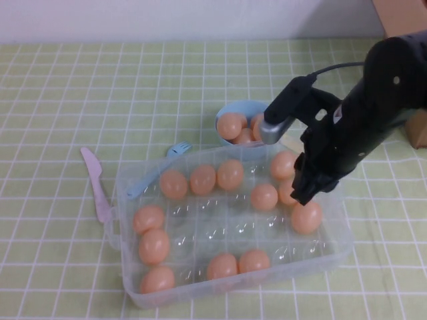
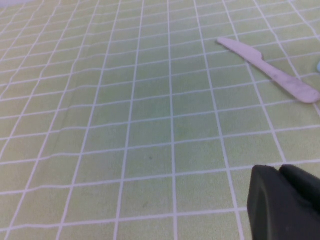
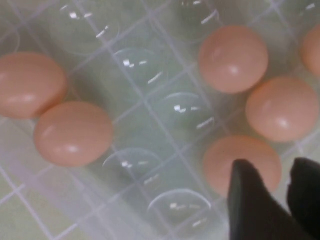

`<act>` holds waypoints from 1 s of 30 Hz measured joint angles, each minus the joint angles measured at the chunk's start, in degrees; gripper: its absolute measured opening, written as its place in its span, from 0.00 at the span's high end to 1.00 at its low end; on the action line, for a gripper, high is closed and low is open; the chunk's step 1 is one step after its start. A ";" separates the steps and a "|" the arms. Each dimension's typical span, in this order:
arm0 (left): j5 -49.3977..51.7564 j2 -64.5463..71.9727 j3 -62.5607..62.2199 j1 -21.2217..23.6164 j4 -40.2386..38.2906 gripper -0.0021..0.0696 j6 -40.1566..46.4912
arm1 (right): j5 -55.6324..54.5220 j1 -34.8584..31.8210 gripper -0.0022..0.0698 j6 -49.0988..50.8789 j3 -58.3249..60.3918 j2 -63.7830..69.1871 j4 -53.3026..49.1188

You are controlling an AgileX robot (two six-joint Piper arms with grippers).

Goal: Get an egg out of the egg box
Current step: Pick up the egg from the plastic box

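The clear plastic egg box (image 1: 127, 183) lies at the front middle of the table and holds several peach-orange eggs. My right gripper (image 1: 301, 195) hovers over its right side, above a cluster of eggs; one of them, an egg (image 1: 306, 217), lies just in front of it. In the right wrist view the gripper (image 3: 274, 165) has its fingers a narrow gap apart with nothing between them, and one egg (image 3: 235, 157) sits just beyond the tips on the dimpled egg box floor (image 3: 150, 100). My left gripper (image 2: 275, 169) is shut and hangs over bare tablecloth; it is out of the high view.
A light-blue bowl (image 1: 230, 113) with eggs stands behind the box. A pink plastic knife (image 1: 97, 183) (image 2: 270, 70) lies left of the box and a blue fork (image 1: 177, 150) at its back left edge. A brown box (image 1: 418, 130) sits at the right edge.
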 joint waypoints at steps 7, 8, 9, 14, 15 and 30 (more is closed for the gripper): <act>0.00 0.00 0.00 0.00 0.00 0.98 0.00 | -8.07 3.53 0.18 -6.59 -1.14 3.62 -0.93; 0.00 0.00 0.00 0.00 0.00 0.98 0.00 | -9.20 4.41 0.14 -7.94 -1.14 3.90 -1.94; 0.00 0.00 0.00 0.00 0.00 0.98 0.00 | -10.27 5.32 0.11 -8.99 -1.14 4.26 -2.96; 0.00 0.00 0.00 0.00 0.00 0.98 0.00 | -13.63 7.89 0.10 -11.11 -1.27 7.53 -5.71; 0.00 0.00 0.00 0.00 0.00 0.98 0.00 | -14.08 7.89 0.11 -11.24 -1.37 8.45 -5.97; 0.00 0.00 0.00 0.00 0.00 0.98 0.00 | -17.91 7.08 0.23 -11.33 -1.55 14.94 -11.00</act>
